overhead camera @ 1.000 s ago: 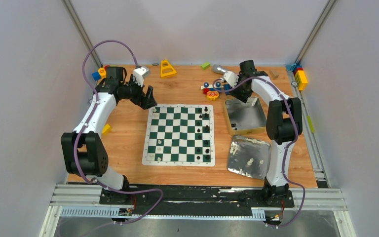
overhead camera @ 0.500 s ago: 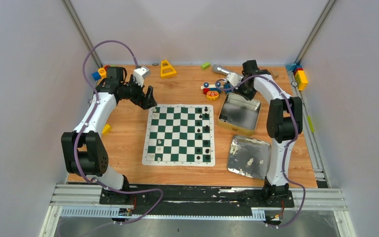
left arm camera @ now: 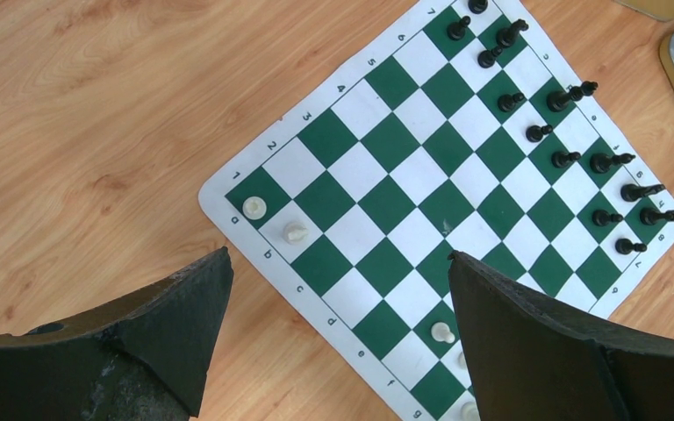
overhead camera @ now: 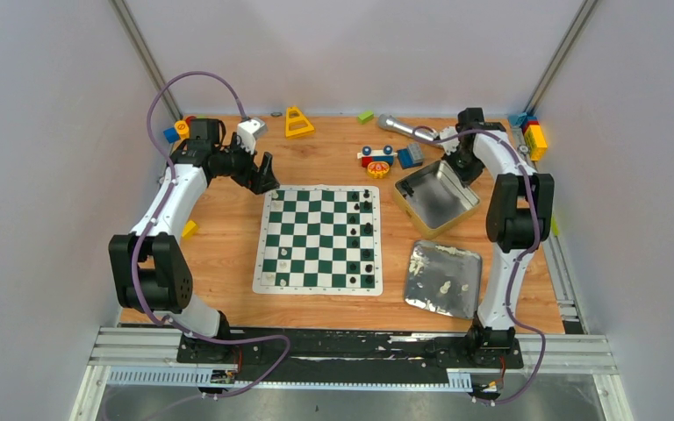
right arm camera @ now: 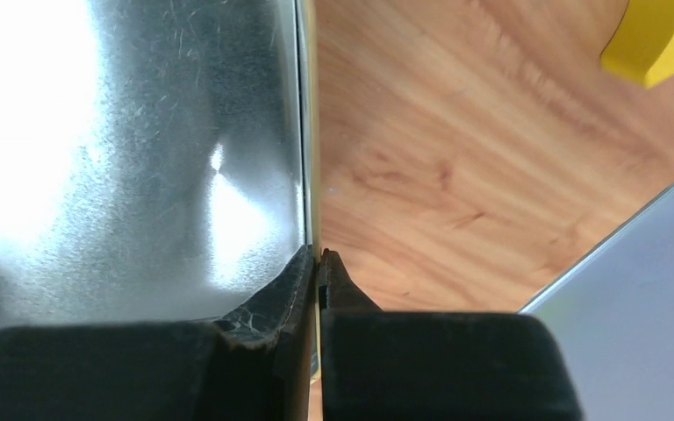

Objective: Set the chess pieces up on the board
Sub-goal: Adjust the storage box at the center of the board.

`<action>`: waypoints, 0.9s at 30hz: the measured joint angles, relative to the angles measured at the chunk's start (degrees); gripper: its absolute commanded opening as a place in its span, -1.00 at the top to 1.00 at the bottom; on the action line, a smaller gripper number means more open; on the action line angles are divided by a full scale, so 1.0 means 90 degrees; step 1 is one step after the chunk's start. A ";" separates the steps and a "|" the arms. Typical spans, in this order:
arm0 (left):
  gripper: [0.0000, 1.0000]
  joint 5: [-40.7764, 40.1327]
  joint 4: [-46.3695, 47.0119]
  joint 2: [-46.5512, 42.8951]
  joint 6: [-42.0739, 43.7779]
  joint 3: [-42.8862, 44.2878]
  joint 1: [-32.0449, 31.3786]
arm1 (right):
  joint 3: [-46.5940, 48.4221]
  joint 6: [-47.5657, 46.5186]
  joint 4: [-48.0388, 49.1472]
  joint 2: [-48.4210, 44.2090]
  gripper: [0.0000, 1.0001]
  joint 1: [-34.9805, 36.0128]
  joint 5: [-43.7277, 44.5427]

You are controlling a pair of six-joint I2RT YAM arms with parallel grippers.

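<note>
The green-and-white board [overhead camera: 316,241] lies mid-table. Black chess pieces [overhead camera: 367,230] stand along its right columns, and a few white ones [overhead camera: 283,254] near its left side. My left gripper [overhead camera: 268,180] hangs open above the board's far left corner. In the left wrist view its jaws [left arm camera: 338,256] stand wide over the board's edge [left arm camera: 421,175], near white pieces [left arm camera: 254,207]. My right gripper [overhead camera: 456,162] is shut on the far wall of the silver tin [overhead camera: 443,203]. In the right wrist view the fingers [right arm camera: 319,263] pinch that thin wall [right arm camera: 140,132].
A tin lid [overhead camera: 430,263] holding white pieces [overhead camera: 444,286] lies at near right. At the back are a yellow cone toy [overhead camera: 297,122], a toy car [overhead camera: 376,157], a blue block [overhead camera: 410,156] and a silver rod [overhead camera: 395,125]. Coloured blocks [overhead camera: 534,136] line the right edge.
My right gripper shut on the tin's wall and swung right, turning and dragging the tin with it. The left arm stayed still.
</note>
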 measured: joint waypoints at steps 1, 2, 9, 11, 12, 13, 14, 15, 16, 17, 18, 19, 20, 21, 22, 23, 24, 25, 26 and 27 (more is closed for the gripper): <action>-1.00 0.0000 0.0002 0.0000 -0.0010 0.0000 0.0000 | -0.0010 0.0228 -0.0063 -0.0010 1.00 0.0000 0.0005; -1.00 0.0000 0.0000 0.0000 -0.0012 0.0000 0.0000 | -0.0017 0.0498 -0.0129 -0.0019 1.00 -0.0049 0.0027; -1.00 0.0007 0.0005 -0.0019 -0.0039 -0.0002 0.0000 | -0.0597 0.1955 -0.0359 -0.0459 0.86 -0.0274 -0.0202; -1.00 0.0024 0.0010 -0.0039 -0.0056 -0.0012 0.0000 | -0.0828 0.2229 -0.0374 -0.0612 0.75 -0.0311 -0.0260; -1.00 0.0029 0.0010 -0.0051 -0.0063 -0.0019 0.0000 | -0.0950 0.2344 -0.0374 -0.0697 0.64 -0.0323 -0.0282; -1.00 0.0032 0.0015 -0.0056 -0.0070 -0.0029 0.0000 | -0.1083 0.2455 -0.0384 -0.0787 0.53 -0.0333 -0.0316; -1.00 0.0039 0.0015 -0.0066 -0.0078 -0.0039 0.0000 | -0.1200 0.2535 -0.0403 -0.0855 0.44 -0.0335 -0.0345; -1.00 0.0053 0.0017 -0.0070 -0.0080 -0.0051 0.0000 | -0.1294 0.2608 -0.0427 -0.0916 0.37 -0.0333 -0.0369; -1.00 0.0068 0.0019 -0.0075 -0.0083 -0.0061 0.0000 | -0.1365 0.2659 -0.0442 -0.0954 0.31 -0.0333 -0.0393; -1.00 0.0078 0.0015 -0.0075 -0.0085 -0.0063 0.0000 | -0.1401 0.2681 -0.0444 -0.0986 0.27 -0.0328 -0.0420; -1.00 0.0085 0.0019 -0.0075 -0.0085 -0.0066 0.0000 | -0.1443 0.2698 -0.0420 -0.1035 0.25 -0.0311 -0.0464; -1.00 0.0097 0.0022 -0.0075 -0.0085 -0.0066 0.0000 | -0.1455 0.2708 -0.0406 -0.1078 0.24 -0.0296 -0.0483; -1.00 0.0109 0.0022 -0.0078 -0.0085 -0.0066 0.0000 | -0.1460 0.2708 -0.0369 -0.1156 0.23 -0.0270 -0.0491; -1.00 0.0121 0.0024 -0.0080 -0.0085 -0.0066 0.0000 | -0.1460 0.2708 -0.0318 -0.1236 0.21 -0.0226 -0.0491; -1.00 0.0121 0.0024 -0.0080 -0.0087 -0.0066 0.0000 | -0.1460 0.2703 -0.0243 -0.1345 0.21 -0.0151 -0.0488; -1.00 0.0124 0.0027 -0.0080 -0.0087 -0.0066 0.0000 | -0.1460 0.2703 -0.0168 -0.1440 0.20 -0.0066 -0.0491; -1.00 0.0124 0.0032 -0.0080 -0.0087 -0.0068 0.0000 | -0.1460 0.2701 -0.0073 -0.1542 0.19 0.0056 -0.0491; -1.00 0.0121 0.0034 -0.0080 -0.0090 -0.0075 0.0000 | -0.1460 0.2698 0.0029 -0.1637 0.19 0.0199 -0.0493; -1.00 0.0121 0.0034 -0.0083 -0.0090 -0.0080 0.0000 | -0.1460 0.2693 0.0134 -0.1715 0.19 0.0355 -0.0505; -1.00 0.0121 0.0034 -0.0080 -0.0087 -0.0085 0.0000 | -0.1460 0.2671 0.0226 -0.1763 0.20 0.0493 -0.0522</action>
